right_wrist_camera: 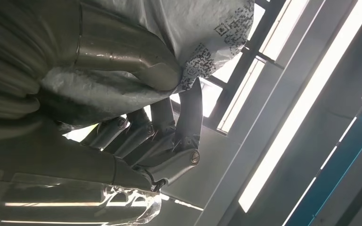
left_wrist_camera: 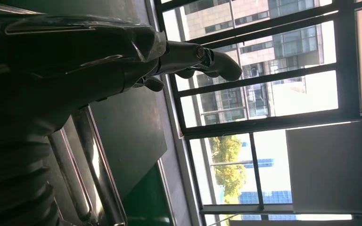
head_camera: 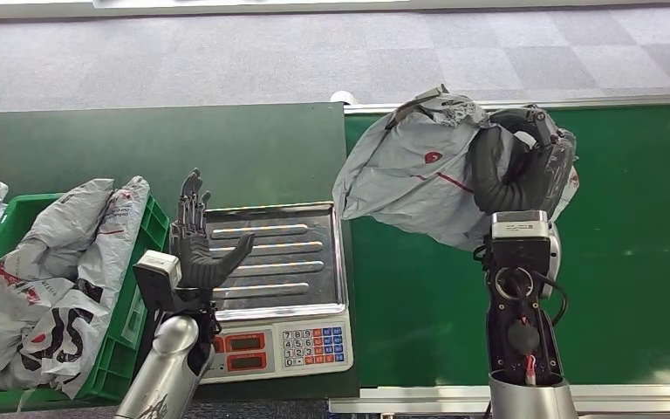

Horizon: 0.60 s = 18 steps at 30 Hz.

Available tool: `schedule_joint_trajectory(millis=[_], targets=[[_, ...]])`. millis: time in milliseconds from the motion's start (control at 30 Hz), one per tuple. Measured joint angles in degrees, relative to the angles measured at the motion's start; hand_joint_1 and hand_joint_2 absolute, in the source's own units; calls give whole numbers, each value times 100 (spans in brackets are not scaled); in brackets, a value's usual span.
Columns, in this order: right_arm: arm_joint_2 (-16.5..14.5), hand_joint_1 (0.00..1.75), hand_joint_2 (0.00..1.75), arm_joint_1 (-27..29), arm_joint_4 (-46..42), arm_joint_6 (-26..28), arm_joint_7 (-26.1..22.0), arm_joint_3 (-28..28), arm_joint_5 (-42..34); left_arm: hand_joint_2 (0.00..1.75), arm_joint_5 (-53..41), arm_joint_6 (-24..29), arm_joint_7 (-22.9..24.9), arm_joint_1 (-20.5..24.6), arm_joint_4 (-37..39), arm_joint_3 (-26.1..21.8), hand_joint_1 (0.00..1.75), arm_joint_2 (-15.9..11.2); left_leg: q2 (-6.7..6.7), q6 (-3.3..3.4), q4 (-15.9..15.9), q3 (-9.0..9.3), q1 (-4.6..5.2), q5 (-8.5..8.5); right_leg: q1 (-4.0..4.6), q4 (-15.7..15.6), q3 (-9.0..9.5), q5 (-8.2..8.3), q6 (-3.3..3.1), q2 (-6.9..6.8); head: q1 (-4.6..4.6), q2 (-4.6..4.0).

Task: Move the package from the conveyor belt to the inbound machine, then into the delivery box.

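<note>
— So, how far along are we?

— My right hand [head_camera: 523,166] grips the crumpled grey plastic mailer bag [head_camera: 419,170], lifted off the green conveyor belt [head_camera: 637,262]. Weighing and boxing remain, I'd judge.

— And the left hand [head_camera: 196,244]?

— Open, empty, beside the ribbed steel scale tray [head_camera: 314,253]. The right wrist view shows the bag's printed codes.

Head view: even, bright overhead light, sharp focus, soft shadows only. Mild glare on the steel scale pan [head_camera: 275,253]. Left wrist view: strongly backlit by windows [left_wrist_camera: 264,94]; the left hand [left_wrist_camera: 75,70] reads as a near-black silhouette, panes blown out. Right wrist view: bright ceiling strips [right_wrist_camera: 306,103] overexposed; the package [right_wrist_camera: 169,37] is soft and shaded.
</note>
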<state>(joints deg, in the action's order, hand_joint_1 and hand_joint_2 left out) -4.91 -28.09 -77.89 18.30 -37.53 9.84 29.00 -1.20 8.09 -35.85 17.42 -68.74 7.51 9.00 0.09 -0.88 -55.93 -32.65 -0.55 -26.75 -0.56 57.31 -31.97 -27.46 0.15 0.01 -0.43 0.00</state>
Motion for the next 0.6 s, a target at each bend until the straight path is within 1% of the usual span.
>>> schedule_joint_trajectory(millis=[367,467,600], targets=[[-12,175,175,-86,160,-52,37,31,65,175,108,-29,-21,-7,-2,-3,0,-24,0,0,0,0,0,0,0,0,0,0,0,0,-1,0],[-12,175,175,-190,246,-148,87,110,258,175,212,-64,-56,-76,-58,-9,0,-24,2,0,0,-1,0,0,0,1,0,0,0,0,0,0],[-9,175,175,-392,477,-219,231,322,639,175,264,-72,-84,-293,-287,-15,0,-26,2,0,1,-1,0,0,0,1,0,0,0,1,-1,0]])
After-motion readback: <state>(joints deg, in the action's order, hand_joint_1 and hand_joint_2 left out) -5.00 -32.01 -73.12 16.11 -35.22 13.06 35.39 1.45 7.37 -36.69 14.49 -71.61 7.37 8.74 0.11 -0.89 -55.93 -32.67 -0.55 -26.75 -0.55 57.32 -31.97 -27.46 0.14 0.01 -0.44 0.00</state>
